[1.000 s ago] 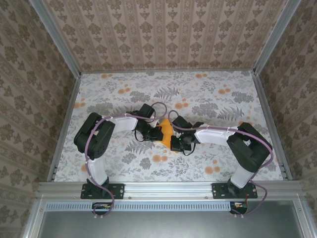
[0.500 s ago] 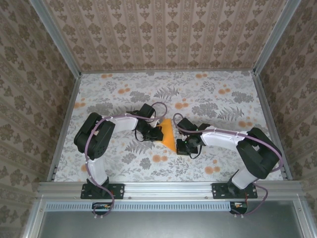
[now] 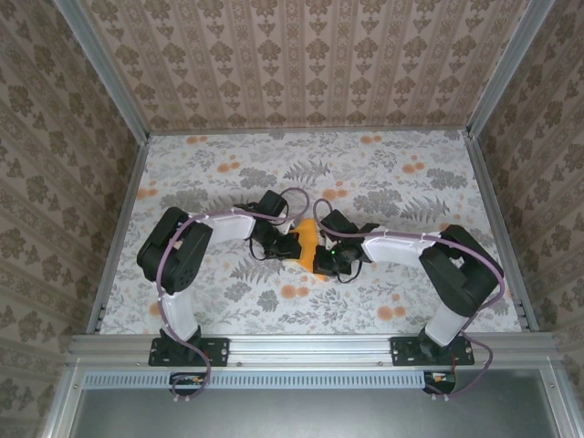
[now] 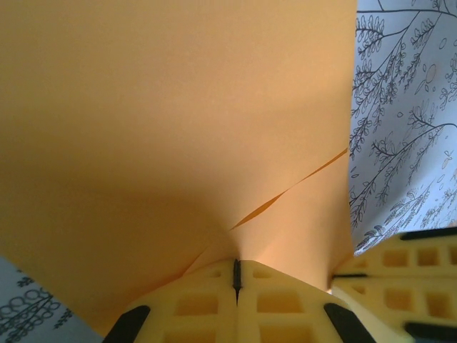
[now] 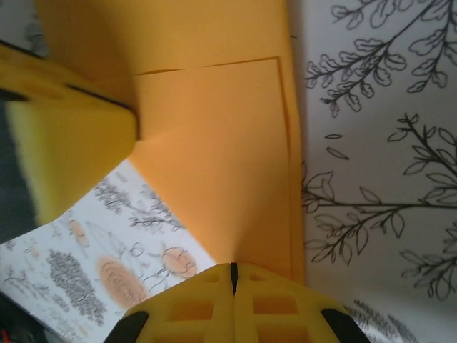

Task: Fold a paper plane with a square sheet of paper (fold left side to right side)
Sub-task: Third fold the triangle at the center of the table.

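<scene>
Well, from the top camera both arms reach in toward the middle of the floral cloth (image 3: pixel 392 182). The left gripper (image 3: pixel 290 245) and the right gripper (image 3: pixel 321 257) meet on either side of the orange paper (image 3: pixel 308 241), which sits between them as a small, narrow shape. From up here the fingers are too small to judge, but you do get the layout: paper near the table's centre, with an arm on each side.

Closer in, the left wrist camera gives what the overhead cannot. The left gripper (image 4: pixel 236 275) has its yellow pads (image 4: pixel 200 307) pressed flat together, with the paper (image 4: pixel 178 121) running straight into the seam, pinched there. A thin crease line slants across the sheet. At the lower right another yellow padded finger (image 4: pixel 414 254) sits beside the paper's edge, over the cloth (image 4: pixel 407 107).

Then the right wrist camera shows the right gripper (image 5: pixel 233 275) clamped tight as well, the paper (image 5: pixel 221 164) narrowing down into its closed pads (image 5: pixel 193 307). Layered folded edges show along the paper's right side. A yellow finger (image 5: pixel 64 150) presses against the sheet from the left, and the cloth (image 5: pixel 378 157) lies beneath.
</scene>
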Robot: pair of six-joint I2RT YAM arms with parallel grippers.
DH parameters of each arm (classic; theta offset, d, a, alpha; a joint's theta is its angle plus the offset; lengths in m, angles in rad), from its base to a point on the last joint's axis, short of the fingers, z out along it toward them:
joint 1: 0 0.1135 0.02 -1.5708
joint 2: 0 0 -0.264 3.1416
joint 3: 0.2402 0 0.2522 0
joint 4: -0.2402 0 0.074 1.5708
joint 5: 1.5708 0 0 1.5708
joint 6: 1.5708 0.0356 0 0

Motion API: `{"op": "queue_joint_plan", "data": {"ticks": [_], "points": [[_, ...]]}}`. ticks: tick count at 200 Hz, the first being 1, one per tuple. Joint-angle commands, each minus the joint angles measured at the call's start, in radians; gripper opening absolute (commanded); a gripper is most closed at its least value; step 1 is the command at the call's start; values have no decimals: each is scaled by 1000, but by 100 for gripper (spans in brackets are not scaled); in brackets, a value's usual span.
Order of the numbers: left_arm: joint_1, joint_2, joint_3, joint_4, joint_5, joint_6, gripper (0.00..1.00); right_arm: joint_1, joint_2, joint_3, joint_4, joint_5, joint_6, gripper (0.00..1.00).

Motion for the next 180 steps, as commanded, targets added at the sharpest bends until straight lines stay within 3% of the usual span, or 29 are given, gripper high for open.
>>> {"op": "queue_joint_plan", "data": {"ticks": [1, 46, 90, 180], "points": [[-8, 27, -2, -24, -83, 22, 3, -3, 30, 22, -38, 14, -2, 0], [-16, -68, -11, 6, -67, 17, 10, -4, 72, 7, -106, 46, -35, 0], [-52, -141, -55, 47, 13, 0, 5, -4, 81, 12, -129, 52, -57, 0], [-88, -47, -83, 91, 44, -9, 0, -4, 91, 33, -162, 64, -78, 0]]}}
